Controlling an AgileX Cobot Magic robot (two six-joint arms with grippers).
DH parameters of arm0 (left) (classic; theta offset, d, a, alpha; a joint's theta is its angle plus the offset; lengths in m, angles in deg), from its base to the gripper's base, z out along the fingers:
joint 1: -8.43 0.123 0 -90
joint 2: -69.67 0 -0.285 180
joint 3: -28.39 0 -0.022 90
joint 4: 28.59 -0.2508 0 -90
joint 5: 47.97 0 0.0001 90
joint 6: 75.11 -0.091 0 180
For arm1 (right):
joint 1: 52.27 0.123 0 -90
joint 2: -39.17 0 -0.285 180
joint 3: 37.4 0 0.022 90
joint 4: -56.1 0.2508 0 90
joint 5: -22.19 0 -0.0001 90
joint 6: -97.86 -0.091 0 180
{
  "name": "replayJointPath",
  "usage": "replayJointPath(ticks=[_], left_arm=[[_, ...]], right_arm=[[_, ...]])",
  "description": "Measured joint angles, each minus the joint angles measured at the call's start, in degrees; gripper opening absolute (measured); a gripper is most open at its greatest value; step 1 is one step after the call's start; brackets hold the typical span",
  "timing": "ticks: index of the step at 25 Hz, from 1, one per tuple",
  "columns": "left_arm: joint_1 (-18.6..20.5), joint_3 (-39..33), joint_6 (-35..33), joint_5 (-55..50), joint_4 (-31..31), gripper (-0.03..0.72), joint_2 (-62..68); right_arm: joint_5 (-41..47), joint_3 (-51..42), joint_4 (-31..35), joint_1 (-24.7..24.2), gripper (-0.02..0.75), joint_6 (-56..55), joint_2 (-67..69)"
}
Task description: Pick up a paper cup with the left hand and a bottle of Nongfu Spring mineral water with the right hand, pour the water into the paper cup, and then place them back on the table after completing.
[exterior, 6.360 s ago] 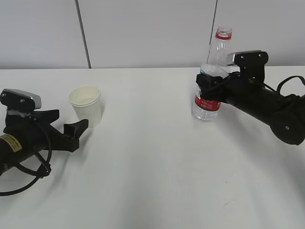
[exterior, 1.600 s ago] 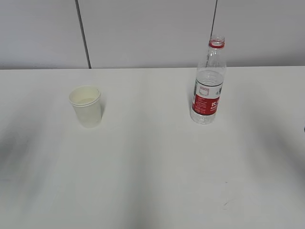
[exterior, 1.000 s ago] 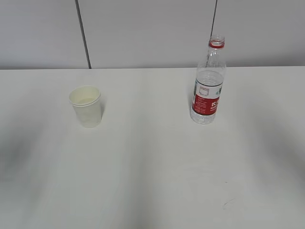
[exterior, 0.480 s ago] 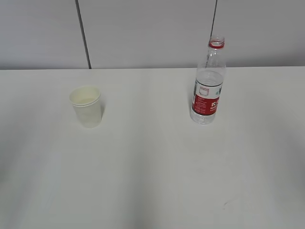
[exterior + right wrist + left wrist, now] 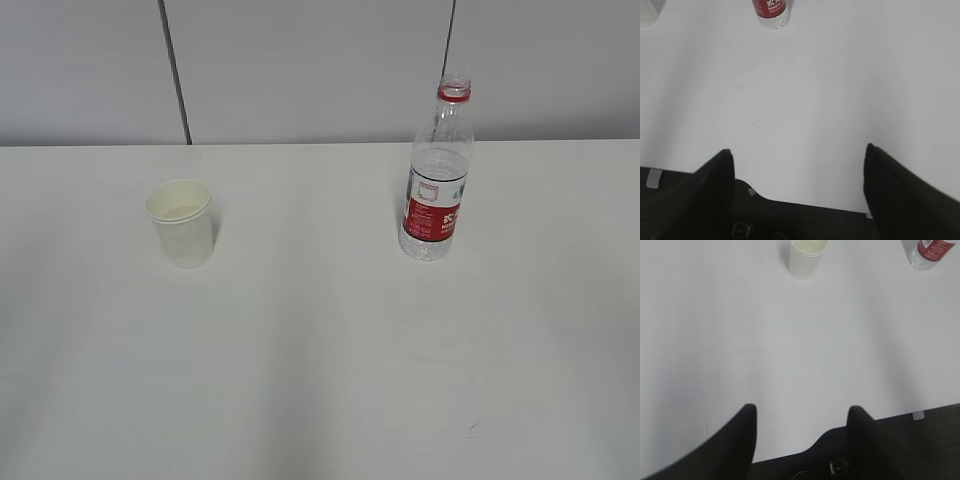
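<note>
A white paper cup [image 5: 181, 222] stands upright on the left of the white table [image 5: 320, 340]; it also shows at the top of the left wrist view [image 5: 807, 257]. A clear water bottle [image 5: 437, 175] with a red label and no cap stands upright on the right, and its base shows in the right wrist view [image 5: 770, 11]. Both arms are out of the exterior view. My left gripper [image 5: 802, 412] is open and empty, far back from the cup. My right gripper [image 5: 797, 152] is open and empty, far back from the bottle.
A grey panelled wall [image 5: 320, 70] rises behind the table's far edge. The table's near edge and dark floor [image 5: 920, 440] show low in both wrist views. A small dark speck [image 5: 472, 428] marks the tabletop at the front right.
The right arm let go of the bottle, and both arms drew back out of the exterior view. Their blurred shadows at the sides have faded. The cup and the bottle stand still.
</note>
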Motion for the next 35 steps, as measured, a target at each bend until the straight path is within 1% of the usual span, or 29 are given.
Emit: replayJointPath(ticks=[6,8,10,13,16,20,23,30,35], left_arm=[[0.0,-5.7,-0.3,-0.4,0.0,0.363,-8.5],[0.0,-7.2,-1.9,-0.5,-0.1,0.363,-10.9],[0.0,-8.3,-5.0,-0.6,0.1,0.355,-13.6],[0.0,-9.2,-8.3,-0.8,0.6,0.324,-17.9],[0.0,-9.6,-9.1,-0.9,0.6,0.303,-22.3],[-0.1,-9.8,-9.1,-0.1,-0.2,0.3,-26.7],[-0.1,-11.3,-9.1,1.5,-1.4,0.297,-27.1],[-0.1,-19.3,-9.2,7.2,-1.2,0.294,-27.1],[-0.1,-20.1,-9.3,8.9,-1.0,0.293,-27.1]], right_arm=[[0.1,-3.5,0.0,0.0,0.59,3.1,-6.2],[0.2,-5.2,0.0,0.0,0.59,3.5,-8.0],[0.2,-7.1,0.0,0.0,0.59,3.9,-10.3],[0.1,-9.9,0.0,0.0,0.59,4.1,-14.0],[-1.7,-12.5,0.0,0.0,0.59,5.5,-17.6],[-3.0,-15.0,0.0,0.0,0.59,6.6,-21.4],[-3.9,-16.1,0.0,0.0,0.59,6.8,-22.7],[-5.9,-18.8,0.0,0.0,0.59,6.9,-22.8],[-6.1,-19.1,-0.2,0.0,0.589,6.9,-23.3]])
